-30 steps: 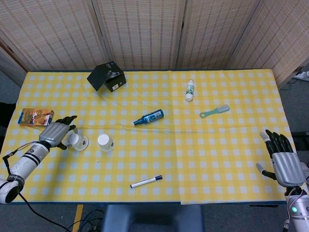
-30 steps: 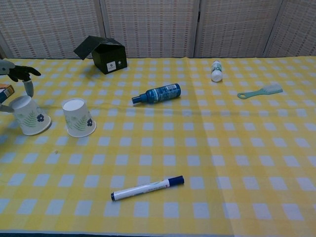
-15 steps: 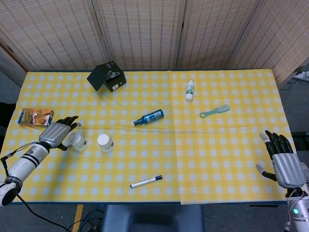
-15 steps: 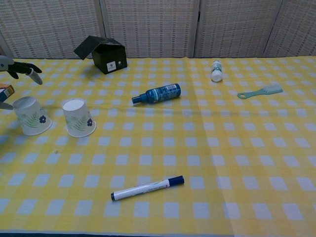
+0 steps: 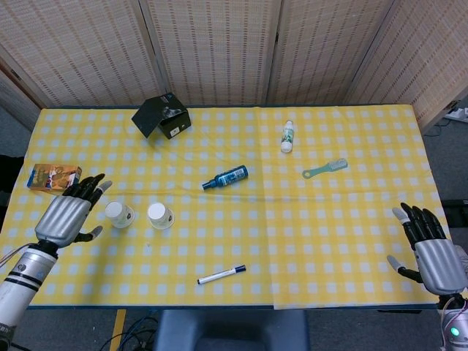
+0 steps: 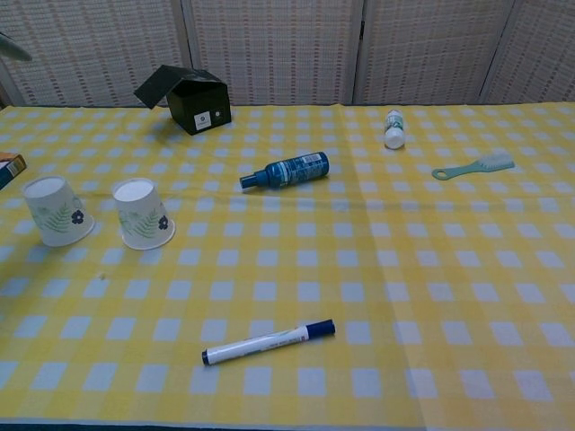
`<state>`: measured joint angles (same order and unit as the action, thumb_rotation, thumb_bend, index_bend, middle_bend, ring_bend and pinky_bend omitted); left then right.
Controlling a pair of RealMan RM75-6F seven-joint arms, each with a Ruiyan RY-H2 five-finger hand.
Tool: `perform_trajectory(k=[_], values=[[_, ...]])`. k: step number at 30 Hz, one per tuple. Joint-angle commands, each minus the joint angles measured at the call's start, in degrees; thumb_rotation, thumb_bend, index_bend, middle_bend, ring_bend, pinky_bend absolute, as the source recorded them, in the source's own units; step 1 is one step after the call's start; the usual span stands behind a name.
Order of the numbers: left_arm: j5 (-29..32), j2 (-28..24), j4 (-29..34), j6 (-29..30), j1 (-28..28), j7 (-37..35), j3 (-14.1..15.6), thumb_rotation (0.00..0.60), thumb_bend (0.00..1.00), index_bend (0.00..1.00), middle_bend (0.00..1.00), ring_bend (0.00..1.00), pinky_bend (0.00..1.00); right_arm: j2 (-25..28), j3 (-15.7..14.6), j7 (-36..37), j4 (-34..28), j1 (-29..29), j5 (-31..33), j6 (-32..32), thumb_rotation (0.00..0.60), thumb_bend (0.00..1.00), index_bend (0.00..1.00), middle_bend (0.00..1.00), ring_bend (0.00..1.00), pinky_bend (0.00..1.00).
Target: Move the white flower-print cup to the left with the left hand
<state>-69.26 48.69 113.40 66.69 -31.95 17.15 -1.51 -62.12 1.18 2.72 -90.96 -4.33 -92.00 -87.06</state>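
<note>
Two white flower-print paper cups stand upside down on the yellow checked cloth. The left cup [image 5: 118, 214] [image 6: 57, 211] stands near the table's left edge, and the other cup [image 5: 159, 215] [image 6: 142, 214] is a little to its right. My left hand [image 5: 68, 216] hovers to the left of the left cup, fingers spread, clear of it and holding nothing. My right hand [image 5: 433, 252] is at the table's near right corner, fingers apart and empty. The chest view shows only a sliver of a fingertip at its top left corner.
A small orange box [image 5: 54, 178] lies at the left edge behind my left hand. A black open box [image 5: 162, 116], a blue bottle [image 5: 226, 178], a white bottle [image 5: 287, 137], a teal brush [image 5: 325, 168] and a marker pen [image 5: 221, 275] lie across the table.
My left hand has let go of the left cup, opened, and drawn back left and up. The cup stays standing where it was set. My right hand moved slightly nearer.
</note>
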Motion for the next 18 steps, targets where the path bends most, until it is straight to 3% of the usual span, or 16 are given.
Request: perform_trajectory(k=[1,5,8,18], values=[[-7.4,1.5,3.7,16.2,11.5,1.9,2.6,0.600,0.30,0.05,0.00,0.00,0.18,0.3,-0.1,0.5,0.2,-0.1,0.3,0.6,0.600,0.23,0.00,0.00,0.00,0.00],[-12.1,5.0,-0.1,25.7,18.4,1.3,4.2,0.600,0.30,0.05,0.00,0.00,0.18,0.3,0.2,0.5,0.0,-0.3,1.9,1.9,0.600,0.23,0.00,0.00,0.00,0.00],[-13.2,7.5,-3.7,29.2,21.4,-0.2,4.4,0.600,0.30,0.05,0.00,0.00,0.18,-0.2,0.4,-0.9,-0.3,-0.2,2.7,2.0,0.600,0.23,0.00,0.00,0.00,0.00],[-11.0,13.5,-18.4,28.8,25.1,-13.6,1.9,0.600,0.30,0.06,0.00,0.00,0.18,-1.8,1.8,-5.5,-1.0,-0.8,5.9,3.5,0.600,0.23,0.00,0.00,0.00,0.00]])
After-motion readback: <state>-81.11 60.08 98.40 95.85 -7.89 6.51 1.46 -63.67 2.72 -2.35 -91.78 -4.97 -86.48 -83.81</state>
